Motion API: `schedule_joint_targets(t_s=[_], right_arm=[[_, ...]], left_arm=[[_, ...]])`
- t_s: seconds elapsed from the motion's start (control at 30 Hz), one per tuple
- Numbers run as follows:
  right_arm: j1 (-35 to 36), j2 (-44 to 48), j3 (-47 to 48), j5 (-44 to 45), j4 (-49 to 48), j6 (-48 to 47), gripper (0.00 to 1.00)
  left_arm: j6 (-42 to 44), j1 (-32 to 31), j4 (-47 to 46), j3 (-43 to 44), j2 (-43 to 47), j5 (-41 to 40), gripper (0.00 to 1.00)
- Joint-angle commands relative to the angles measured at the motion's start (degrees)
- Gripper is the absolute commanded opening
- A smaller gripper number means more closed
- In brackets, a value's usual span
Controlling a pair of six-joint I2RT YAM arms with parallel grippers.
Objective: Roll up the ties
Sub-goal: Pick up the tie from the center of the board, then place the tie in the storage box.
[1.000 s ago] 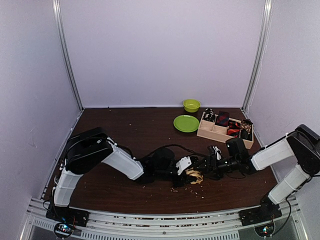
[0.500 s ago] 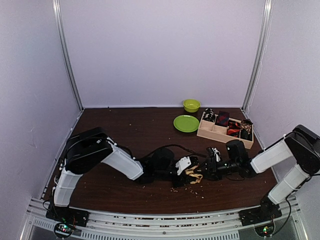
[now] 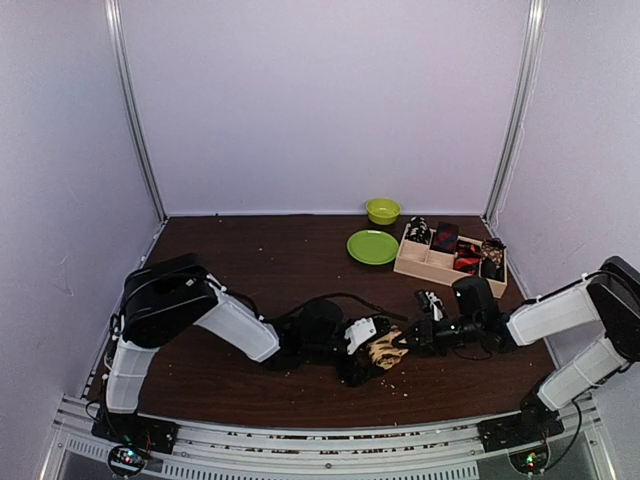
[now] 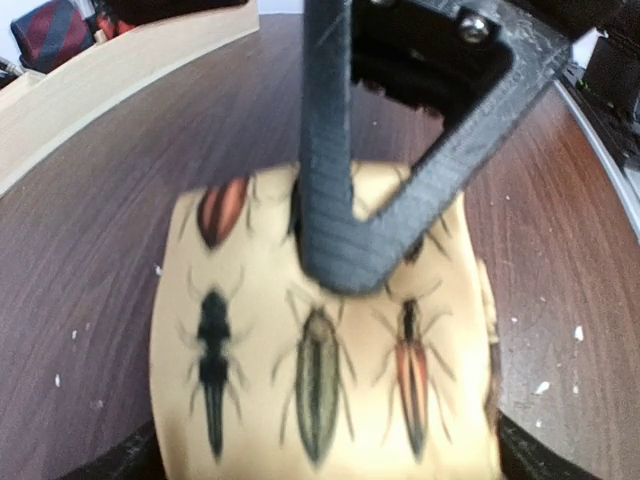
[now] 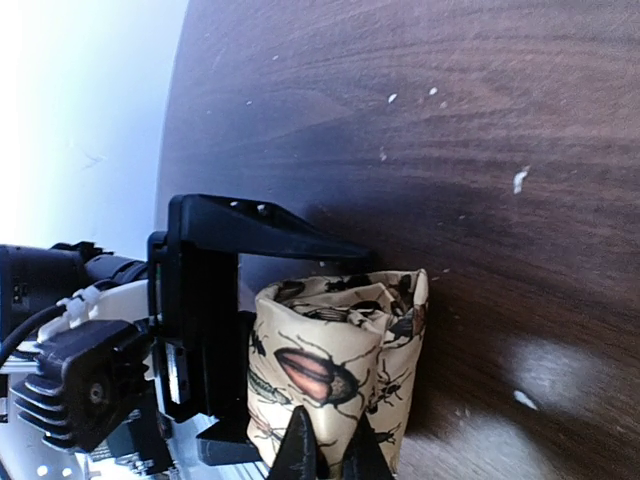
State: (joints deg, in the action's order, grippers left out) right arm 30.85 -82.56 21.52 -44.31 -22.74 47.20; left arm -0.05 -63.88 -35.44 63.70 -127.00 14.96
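Standing by the rig, I see both arms reaching low across the dark wood table [image 3: 250,270] and meeting nr the front middle. Betw. them sits the tan tie [image 3: 387,350], rolled into a stubby bundle w/ beetle prints (red, black and olive ones, clearest from the left wrist cam). The roll rests on the tabletop, well apart from the wooden tray [image 3: 425,268] at the far right.

Right gripper [image 3: 403,342] comes in from the right. Its fingertips [image 5: 299,445] are pinched together on the roll's edge, w/ fabric caught betw. them. From the left wrist cam, one of its black fingers [image 4: 330,200] lies over the top rim of the tie [image 4: 320,380].

Left gripper [image 3: 367,352] is on the roll's other side, jaws spread wide. Its dark finger ends show at the bottom corners of its own view, flanking the roll; can't tell if they touch the fabric. In the right wrist view one left finger [image 5: 200,225], a black frame, stands just beside the roll [image 5: 335,375].

The tray holds other rolled ties [image 3: 444,238]: a black-white one, dark ones and a red one, each in a compartment. Green plate [image 3: 372,246] lies just left of the tray, w/ the green bowl [image 3: 382,210] behind it nr the back wall. Pale crumbs [image 5: 520,180] dot the table around the roll.
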Motion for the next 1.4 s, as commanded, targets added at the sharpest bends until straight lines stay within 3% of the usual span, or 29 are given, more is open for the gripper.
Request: schedule_joint_targets(t_s=[0.0,0.27,0.43,0.57,0.77,1.17,1.37], right_arm=[[0.09,6.75,6.97,7.3,19.64,-9.99,0.0],[-0.25,12.6,25.92,22.93,50.37,-29.8,0.0],[-0.44,13.21,40.52,38.91,61.1,-42.27,0.0],[-0.72,12.83,47.04,48.23,63.07,-53.02,0.0],[-2.88,8.65,51.55,55.22,63.08,-67.83,0.0],[-11.47,-8.64,58.86,47.87,62.92,-84.09,0.0],[-12.95,-17.42,62.16,50.5,61.41,-92.44,0.0]], left_arm=[[-0.37,-0.15,2.72,-3.18,4.65,-2.84,0.98],[-1.91,0.47,-1.2,-8.0,11.35,-5.79,0.98],[-2.6,1.19,-4.23,-11.47,14.39,-6.0,0.98],[-2.25,1.71,-5.06,-13.1,16.12,-5.31,0.98],[-2.08,2.26,-7.99,-16.4,18.59,-4.53,0.98],[-3.76,2.35,-13.16,-21.53,21.15,-5.72,0.98],[-5.4,2.34,-15.79,-23.69,20.86,-5.84,0.98]])
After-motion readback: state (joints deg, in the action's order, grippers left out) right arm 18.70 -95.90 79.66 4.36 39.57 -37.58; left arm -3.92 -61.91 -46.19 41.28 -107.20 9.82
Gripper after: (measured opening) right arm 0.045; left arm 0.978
